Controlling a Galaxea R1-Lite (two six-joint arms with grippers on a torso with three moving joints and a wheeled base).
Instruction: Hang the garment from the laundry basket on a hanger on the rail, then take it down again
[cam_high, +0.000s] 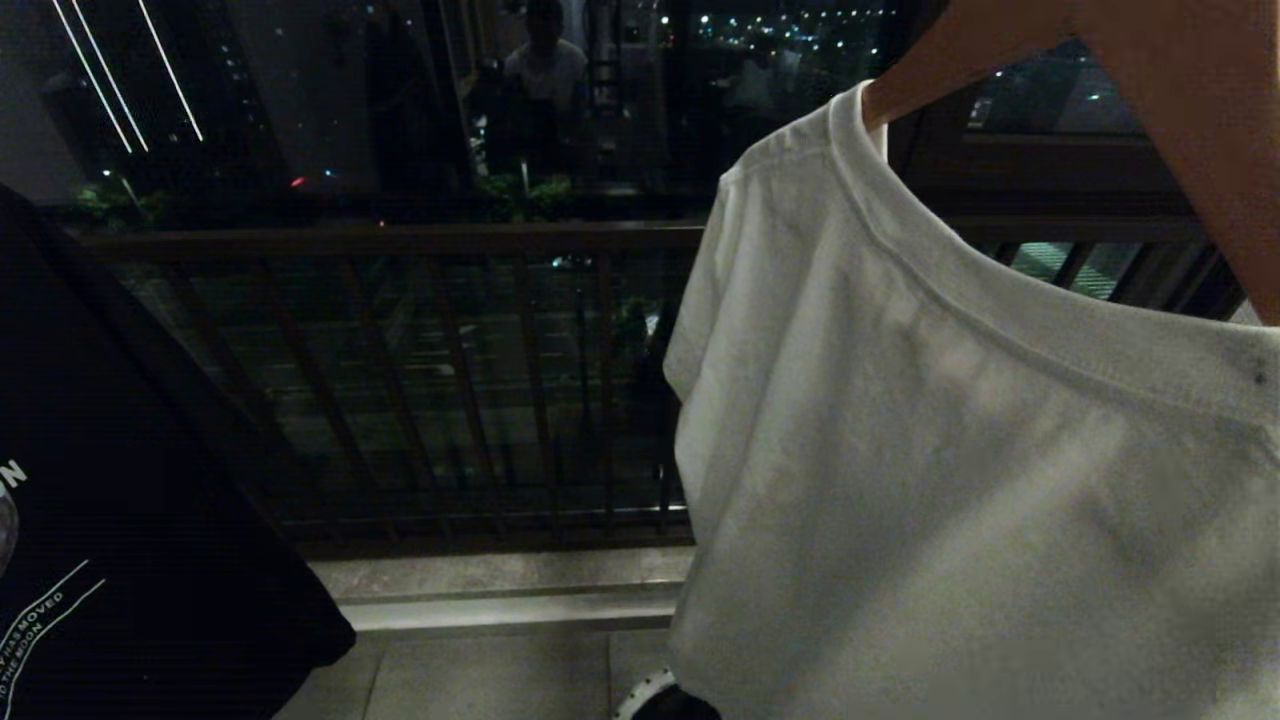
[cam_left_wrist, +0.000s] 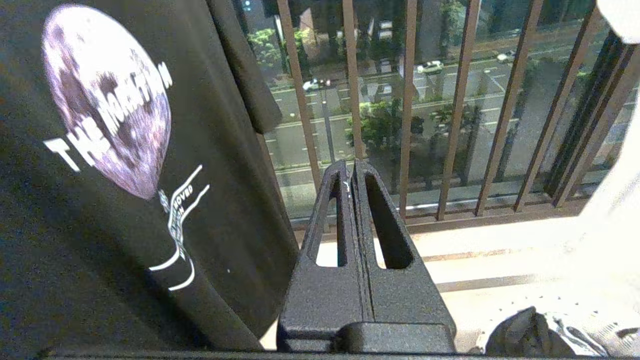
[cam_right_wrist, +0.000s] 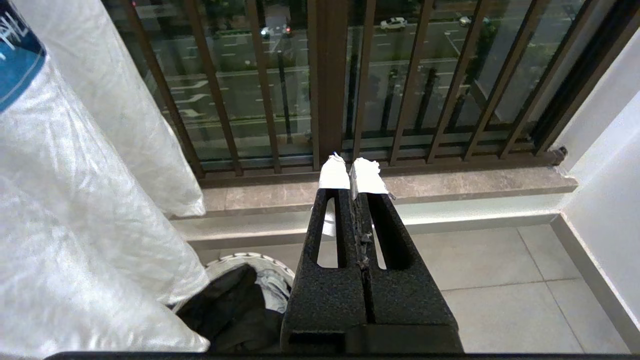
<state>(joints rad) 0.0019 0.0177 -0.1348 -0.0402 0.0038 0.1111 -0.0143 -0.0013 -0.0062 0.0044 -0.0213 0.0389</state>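
A balcony with a barred railing (cam_high: 400, 380) at night. A white T-shirt (cam_high: 950, 450) hangs on a wooden hanger (cam_high: 1150, 90) at the right, filling much of the head view; a black T-shirt (cam_left_wrist: 125, 175) printed with a moon and white lettering hangs at the left. Both hang free and open, presumably to air. On the tiled floor, below the white shirt's hem, sits the laundry basket (cam_right_wrist: 240, 258), its pale rim partly showing, with a dark bunched garment (cam_right_wrist: 235, 310) inside, apparently the piece to be hung. The left end effector (cam_left_wrist: 350, 167) and right end effector (cam_right_wrist: 352, 167) point toward the railing, jaws pressed together, gripping nothing.
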